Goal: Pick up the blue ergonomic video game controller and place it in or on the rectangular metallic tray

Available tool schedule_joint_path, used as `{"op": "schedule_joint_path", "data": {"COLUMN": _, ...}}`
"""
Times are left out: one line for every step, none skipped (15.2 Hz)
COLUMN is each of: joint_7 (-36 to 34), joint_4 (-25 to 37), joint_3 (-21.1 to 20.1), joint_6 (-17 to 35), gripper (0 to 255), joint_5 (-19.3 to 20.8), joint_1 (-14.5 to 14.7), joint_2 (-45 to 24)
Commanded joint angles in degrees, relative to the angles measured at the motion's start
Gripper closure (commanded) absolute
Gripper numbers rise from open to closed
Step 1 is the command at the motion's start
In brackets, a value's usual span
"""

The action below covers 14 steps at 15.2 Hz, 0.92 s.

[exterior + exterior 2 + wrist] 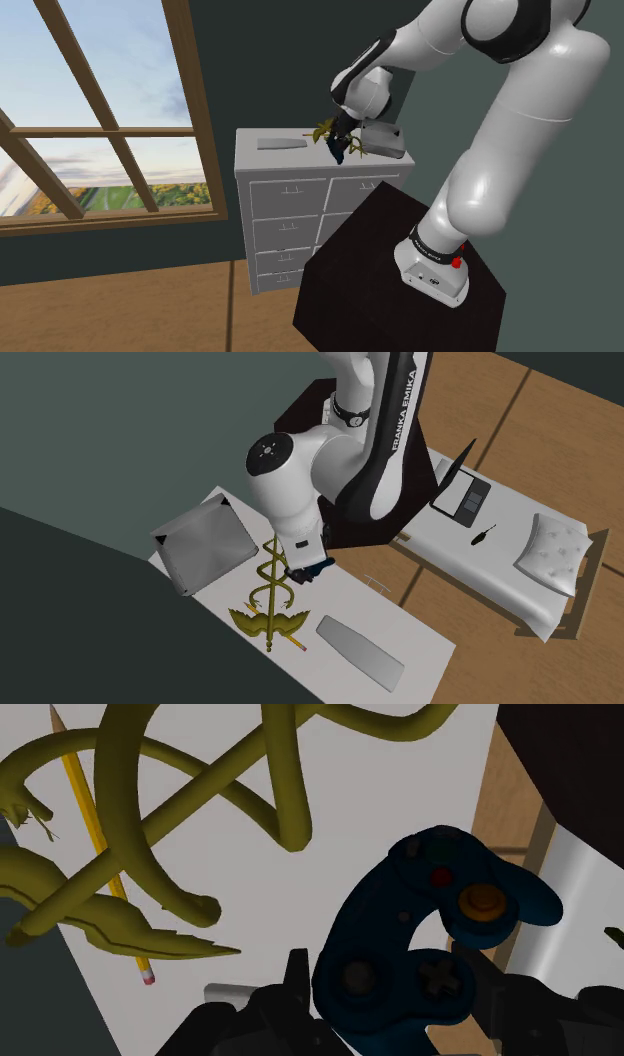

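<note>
The claw (390, 1004) is closed on the dark blue controller (365, 944), which sits clasped between its two black fingers over the white dresser (290, 215) top, just beside the gold winged ornament (272, 602) and apart from the grey tray (200, 542). The fingertips show on either side of the controller, the arm covers most of it from the second exterior view, and whether it touches the top cannot be told. The arm reads "FRANKA EMIKA" (400, 402).
</note>
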<state>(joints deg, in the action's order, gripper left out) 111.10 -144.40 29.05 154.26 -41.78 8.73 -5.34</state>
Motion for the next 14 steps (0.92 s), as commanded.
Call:
{"op": "schedule_joint_path", "data": {"joint_7": -3.01, "joint_4": -0.26, "joint_3": 0.83, "joint_6": -0.81, "gripper": 255, "joint_5": 3.72, "joint_1": 0.28, "joint_2": 1.95}}
{"op": "schedule_joint_path", "data": {"joint_7": -4.35, "joint_4": -0.38, "joint_3": 1.1, "joint_6": -1.2, "gripper": 255, "joint_5": 5.36, "joint_1": 0.34, "joint_2": 2.86}}
{"op": "schedule_joint_path", "data": {"joint_7": -5.68, "joint_4": -0.48, "joint_3": 1.32, "joint_6": -1.61, "gripper": 255, "joint_5": 6.98, "joint_1": 0.35, "joint_2": 3.77}}
{"op": "schedule_joint_path", "data": {"joint_7": -6.99, "joint_4": -0.55, "joint_3": 1.5, "joint_6": -2.05, "gripper": 255, "joint_5": 8.56, "joint_1": 0.33, "joint_2": 4.67}}
{"op": "schedule_joint_path", "data": {"joint_7": -8.26, "joint_4": -0.6, "joint_3": 1.63, "joint_6": -2.51, "gripper": 255, "joint_5": 10.11, "joint_1": 0.26, "joint_2": 5.55}}
{"op": "schedule_joint_path", "data": {"joint_7": -9.5, "joint_4": -0.62, "joint_3": 1.72, "joint_6": -3.0, "gripper": 255, "joint_5": 11.61, "joint_1": 0.16, "joint_2": 6.42}}
{"op": "schedule_joint_path", "data": {"joint_7": -10.7, "joint_4": -0.62, "joint_3": 1.76, "joint_6": -3.52, "gripper": 255, "joint_5": 13.05, "joint_1": 0.02, "joint_2": 7.28}}
{"op": "schedule_joint_path", "data": {"joint_7": -11.86, "joint_4": -0.6, "joint_3": 1.77, "joint_6": -4.06, "gripper": 255, "joint_5": 14.44, "joint_1": -0.14, "joint_2": 8.12}}
{"op": "schedule_joint_path", "data": {"joint_7": -12.97, "joint_4": -0.55, "joint_3": 1.73, "joint_6": -4.63, "gripper": 255, "joint_5": 15.77, "joint_1": -0.34, "joint_2": 8.94}}
{"op": "schedule_joint_path", "data": {"joint_7": -14.04, "joint_4": -0.48, "joint_3": 1.64, "joint_6": -5.22, "gripper": 255, "joint_5": 17.04, "joint_1": -0.57, "joint_2": 9.73}}
{"op": "schedule_joint_path", "data": {"joint_7": -15.06, "joint_4": -0.38, "joint_3": 1.56, "joint_6": -5.84, "gripper": 255, "joint_5": 18.24, "joint_1": -0.8, "joint_2": 10.52}}
{"op": "schedule_joint_path", "data": {"joint_7": -15.99, "joint_4": -0.27, "joint_3": 1.45, "joint_6": -6.44, "gripper": 255, "joint_5": 19.32, "joint_1": -1.03, "joint_2": 11.24}}
{"op": "schedule_joint_path", "data": {"joint_7": -14.18, "joint_4": 0.31, "joint_3": 2.41, "joint_6": -7.14, "gripper": 255, "joint_5": 18.99, "joint_1": -1.7, "joint_2": 10.84}}
{"op": "schedule_joint_path", "data": {"joint_7": -12.37, "joint_4": 0.97, "joint_3": 3.41, "joint_6": -7.88, "gripper": 255, "joint_5": 18.61, "joint_1": -2.34, "joint_2": 10.37}}
